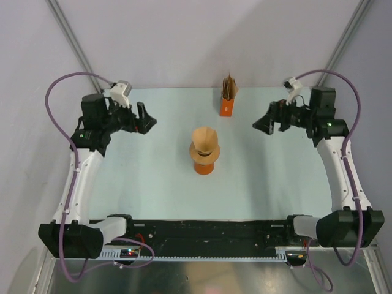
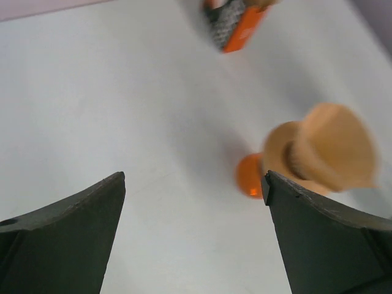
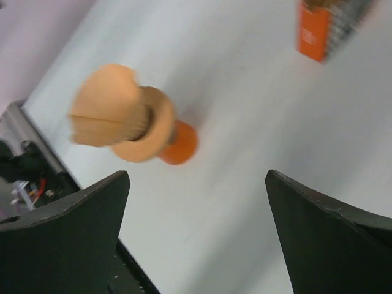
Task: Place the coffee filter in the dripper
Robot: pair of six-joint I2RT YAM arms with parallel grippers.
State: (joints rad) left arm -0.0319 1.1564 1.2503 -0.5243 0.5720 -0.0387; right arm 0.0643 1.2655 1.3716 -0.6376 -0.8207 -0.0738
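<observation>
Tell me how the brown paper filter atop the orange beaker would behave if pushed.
Probably floppy: the coffee filter looks like thin paper, so it would likely crumple. It sits high above the narrow orange beaker, so a push might topple both.

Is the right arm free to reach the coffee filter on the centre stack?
Probably yes: the right claw is open and empty, nothing stands between it and the coffee filter, and the orange box stands farther back, off that line.

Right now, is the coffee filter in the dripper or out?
In: the coffee filter sits spread, its narrow end inside the dripper, above the orange beaker.
</observation>
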